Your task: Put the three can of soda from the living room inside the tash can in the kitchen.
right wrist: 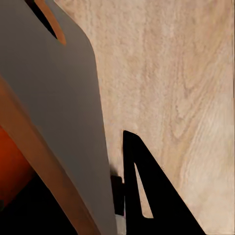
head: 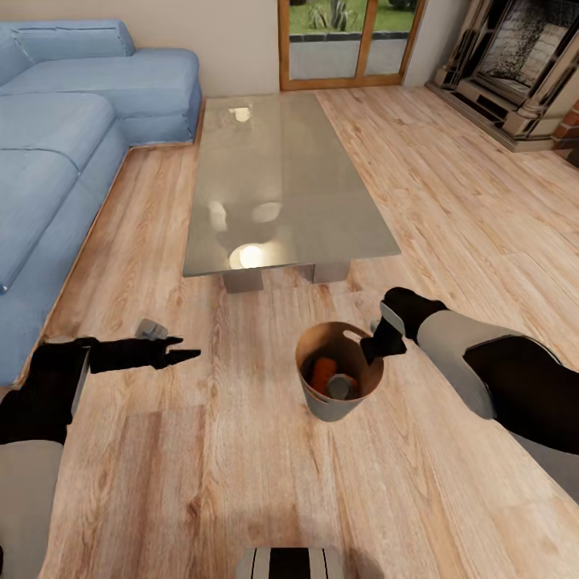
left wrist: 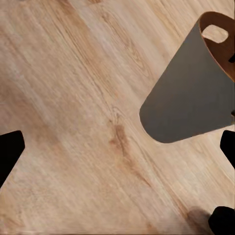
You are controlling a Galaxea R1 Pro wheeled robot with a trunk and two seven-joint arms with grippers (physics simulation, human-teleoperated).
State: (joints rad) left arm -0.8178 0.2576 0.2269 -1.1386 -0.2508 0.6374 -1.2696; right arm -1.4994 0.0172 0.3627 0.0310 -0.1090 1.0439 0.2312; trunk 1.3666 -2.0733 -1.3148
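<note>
The pale grey trash can, coppery brown inside, is held up just above the wood floor in front of me, in the living room. Inside it I see an orange soda can and the grey top of a second can; a third is hidden. My right gripper is shut on the bin's right rim. The bin wall passes between its fingers. My left gripper is open and holds nothing, well left of the bin. The bin's outside shows beyond the open left gripper.
A rectangular glass coffee table stands just beyond the bin. A blue corner sofa runs along the left. Wood-framed glass doors are at the back and a fireplace at the far right. Open wood floor surrounds me.
</note>
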